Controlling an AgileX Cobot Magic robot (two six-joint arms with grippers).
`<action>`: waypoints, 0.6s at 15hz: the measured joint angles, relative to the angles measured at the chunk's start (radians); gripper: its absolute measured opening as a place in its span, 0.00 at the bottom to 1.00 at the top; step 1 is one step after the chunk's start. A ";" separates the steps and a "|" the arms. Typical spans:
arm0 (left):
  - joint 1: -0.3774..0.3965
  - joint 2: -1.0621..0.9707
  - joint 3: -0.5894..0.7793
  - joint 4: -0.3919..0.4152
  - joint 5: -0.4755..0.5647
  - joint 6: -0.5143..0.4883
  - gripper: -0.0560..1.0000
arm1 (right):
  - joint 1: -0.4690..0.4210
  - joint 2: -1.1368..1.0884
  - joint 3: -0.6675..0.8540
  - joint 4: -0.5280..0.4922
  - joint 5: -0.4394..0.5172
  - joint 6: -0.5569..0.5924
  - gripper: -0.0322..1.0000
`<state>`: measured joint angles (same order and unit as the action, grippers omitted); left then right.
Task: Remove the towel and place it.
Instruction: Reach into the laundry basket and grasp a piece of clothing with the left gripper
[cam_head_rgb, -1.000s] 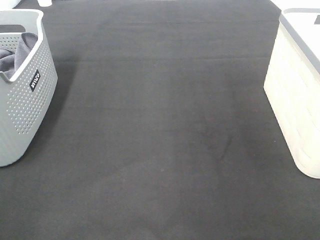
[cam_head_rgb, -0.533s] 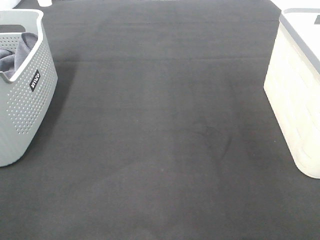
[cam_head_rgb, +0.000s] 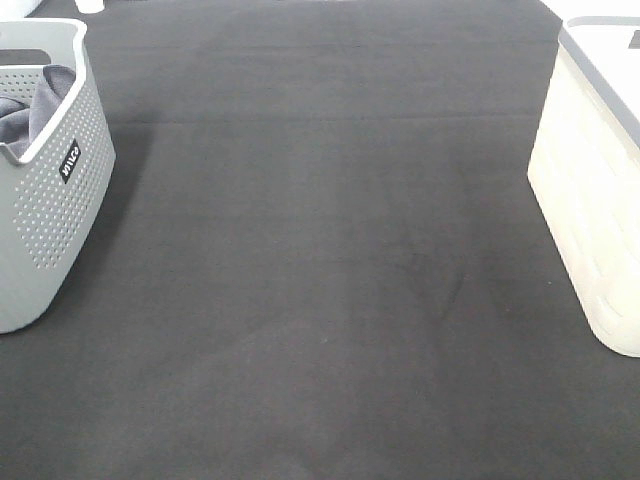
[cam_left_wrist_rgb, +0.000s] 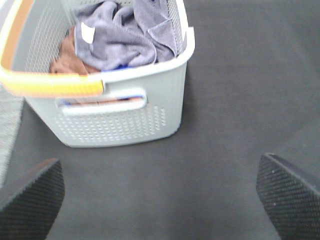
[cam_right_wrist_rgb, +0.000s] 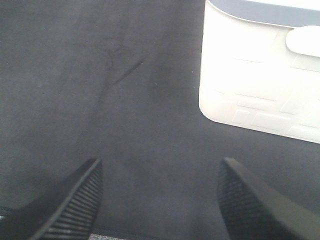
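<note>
The grey-blue towel (cam_left_wrist_rgb: 120, 37) lies crumpled inside the grey perforated basket (cam_left_wrist_rgb: 117, 117), with a small white tag showing and a brown cloth (cam_left_wrist_rgb: 67, 62) under it. In the high view the basket (cam_head_rgb: 45, 215) stands at the far left with the towel (cam_head_rgb: 30, 110) showing over its rim. My left gripper (cam_left_wrist_rgb: 160, 192) is open and empty, hovering over the dark mat short of the basket. My right gripper (cam_right_wrist_rgb: 160, 197) is open and empty over the mat, near the white bin (cam_right_wrist_rgb: 260, 75). Neither gripper shows in the high view.
A white lidded bin (cam_head_rgb: 600, 190) stands at the right edge of the dark grey mat (cam_head_rgb: 330, 260). The basket has an orange-yellow handle rim (cam_left_wrist_rgb: 50, 85) on its near side. A small white object (cam_head_rgb: 90, 5) sits at the back left.
</note>
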<state>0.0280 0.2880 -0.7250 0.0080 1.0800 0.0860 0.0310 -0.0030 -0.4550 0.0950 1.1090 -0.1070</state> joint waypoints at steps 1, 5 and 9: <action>0.000 0.089 -0.060 0.000 0.000 0.041 0.99 | 0.000 0.000 0.000 0.000 0.000 0.000 0.65; 0.000 0.495 -0.328 0.000 0.015 0.273 0.99 | 0.000 0.000 0.000 0.000 0.000 0.000 0.65; 0.000 0.903 -0.617 0.000 0.090 0.536 0.99 | 0.000 0.000 0.000 0.000 0.000 0.000 0.65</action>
<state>0.0280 1.1910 -1.3420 0.0080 1.1700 0.6220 0.0310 -0.0030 -0.4550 0.0950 1.1090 -0.1070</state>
